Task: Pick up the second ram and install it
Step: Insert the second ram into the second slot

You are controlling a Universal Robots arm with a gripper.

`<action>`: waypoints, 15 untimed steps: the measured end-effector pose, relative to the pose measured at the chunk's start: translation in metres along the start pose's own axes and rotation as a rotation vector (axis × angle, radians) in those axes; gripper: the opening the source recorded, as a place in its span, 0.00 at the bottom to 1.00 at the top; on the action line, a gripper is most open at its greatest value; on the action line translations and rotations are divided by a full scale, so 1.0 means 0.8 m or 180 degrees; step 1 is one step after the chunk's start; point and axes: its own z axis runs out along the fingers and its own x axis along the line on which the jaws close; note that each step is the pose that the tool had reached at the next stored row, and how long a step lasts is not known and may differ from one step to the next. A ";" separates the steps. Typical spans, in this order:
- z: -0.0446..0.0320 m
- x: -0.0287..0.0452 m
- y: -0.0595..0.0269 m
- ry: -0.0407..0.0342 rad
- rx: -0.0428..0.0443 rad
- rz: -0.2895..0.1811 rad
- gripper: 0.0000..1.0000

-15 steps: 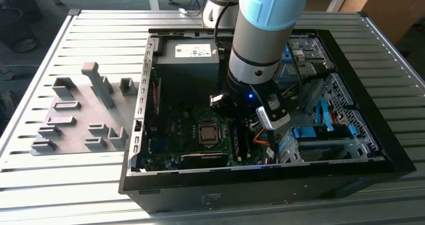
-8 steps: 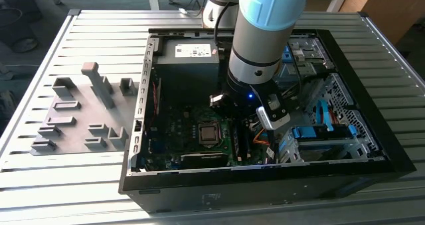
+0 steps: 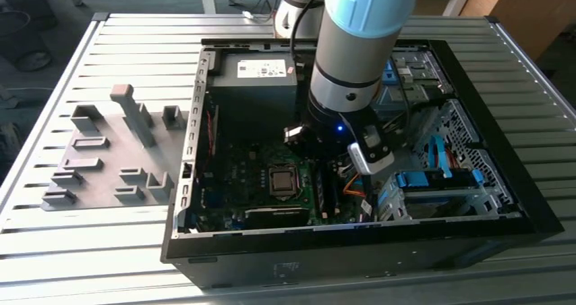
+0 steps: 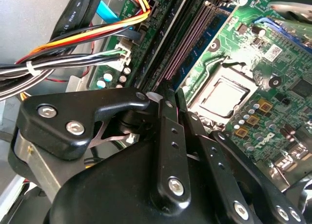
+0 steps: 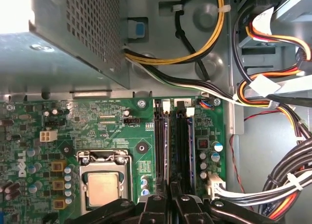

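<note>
Second wrist view: gripper (image 4: 170,107) low over motherboard (image 4: 243,53), fingers (image 4: 168,136) drawn close together, seemingly clamped on edge of second ram (image 5: 171,151). Stick's long axis runs straight ahead from fingertips, along slots. First wrist view: one CPU socket (image 5: 103,185) beside, one power supply (image 5: 73,39) beyond.

The motherboard (image 5: 117,131) is green, with a silver processor (image 5: 103,189) in a black-edged socket and black memory slots (image 5: 176,146) with white clips; one slot shows a purplish-striped edge in the second wrist view. Cables (image 5: 195,53) run yellow, orange, red, black and white. The gripper (image 4: 168,117) is glossy black with silver screws. The arm (image 3: 360,35) is grey with a light blue cap, the holder blocks (image 3: 108,156) grey, the drive-bay latches (image 3: 423,180) bright blue
</note>
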 end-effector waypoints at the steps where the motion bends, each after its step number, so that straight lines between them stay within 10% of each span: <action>1: -0.0009 0.0001 0.000 0.0000 0.0000 0.0000 0.14; 15: -0.0012 -0.0008 0.000 0.0003 -0.0028 -0.0097 0.14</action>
